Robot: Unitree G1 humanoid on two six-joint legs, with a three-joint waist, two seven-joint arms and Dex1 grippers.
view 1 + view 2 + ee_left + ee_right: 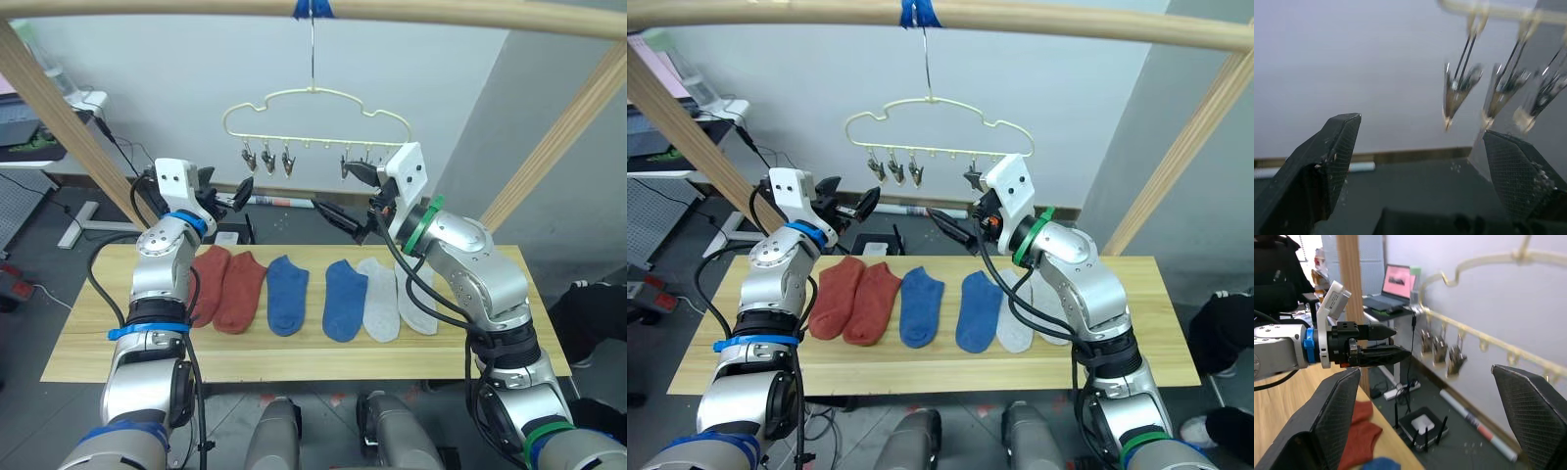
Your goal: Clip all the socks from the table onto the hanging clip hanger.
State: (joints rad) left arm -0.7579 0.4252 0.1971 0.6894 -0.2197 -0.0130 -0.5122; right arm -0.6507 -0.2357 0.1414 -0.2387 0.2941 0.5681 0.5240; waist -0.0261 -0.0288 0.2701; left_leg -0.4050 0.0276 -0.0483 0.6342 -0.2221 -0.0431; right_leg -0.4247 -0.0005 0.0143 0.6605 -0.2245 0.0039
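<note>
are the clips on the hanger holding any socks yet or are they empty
Empty. The clip hanger carries only bare clips, and all six socks lie flat on the table.

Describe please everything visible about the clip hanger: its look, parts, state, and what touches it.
The clip hanger is thin pale-yellow wire with a cloud-shaped outline. Its top hook hangs from the wooden pole at a blue tape mark, above the table. Small metal clips dangle from its lower bar, all empty. No sock is on it, and neither gripper touches it.
</note>
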